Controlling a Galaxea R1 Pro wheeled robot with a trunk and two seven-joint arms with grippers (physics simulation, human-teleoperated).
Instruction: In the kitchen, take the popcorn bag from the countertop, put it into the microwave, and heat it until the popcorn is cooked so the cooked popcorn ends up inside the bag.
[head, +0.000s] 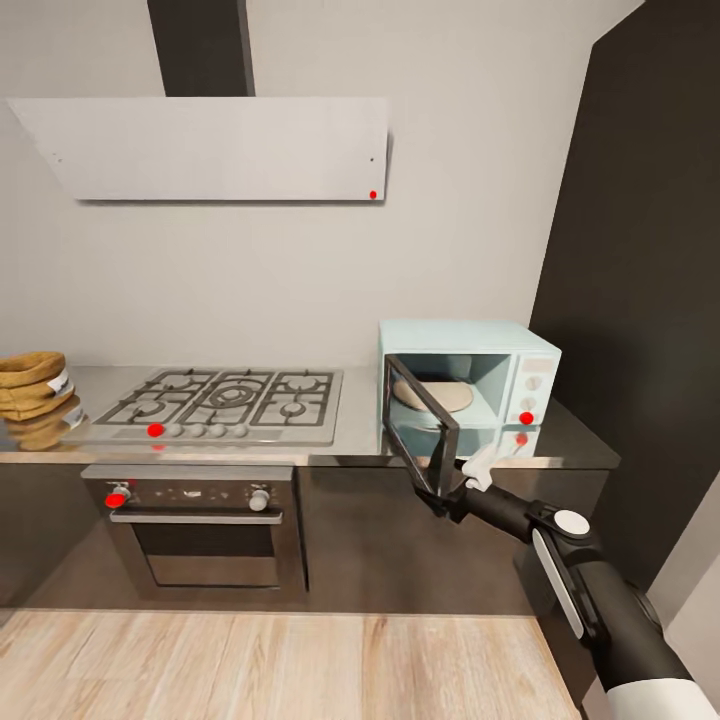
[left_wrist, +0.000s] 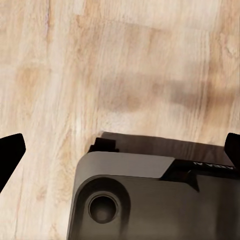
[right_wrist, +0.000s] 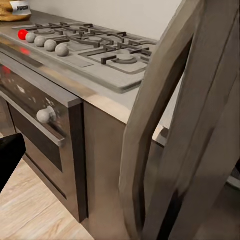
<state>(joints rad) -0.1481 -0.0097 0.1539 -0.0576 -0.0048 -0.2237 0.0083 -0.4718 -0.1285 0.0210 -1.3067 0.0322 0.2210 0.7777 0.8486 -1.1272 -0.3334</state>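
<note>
On the countertop (head: 350, 440), far left, sits the bag (head: 30, 385) — upright, rolled rim up, label toward the hob (head: 230, 400), squat enough that no long axis tells; partly cut by the frame edge. Not yet picked up. At the other end, the microwave (head: 470, 385), door (head: 420, 435) swung out toward the room, hinged on its left, turntable bare inside. So: opening done or nearly so; fetching, loading, closing and heating all left — by judgement, less than a third along.

Right gripper (head: 440, 497) at the door's lower free edge, touching or just beside it; fingers spread wide, not clamped on the door. In the right wrist view, the door edge looms close, with oven (right_wrist: 40, 120) and hob beyond.

Left gripper (left_wrist: 120, 150) spread wide over wood floor (left_wrist: 125, 65), holding nothing, with the robot's base (left_wrist: 150, 195) below.
</note>
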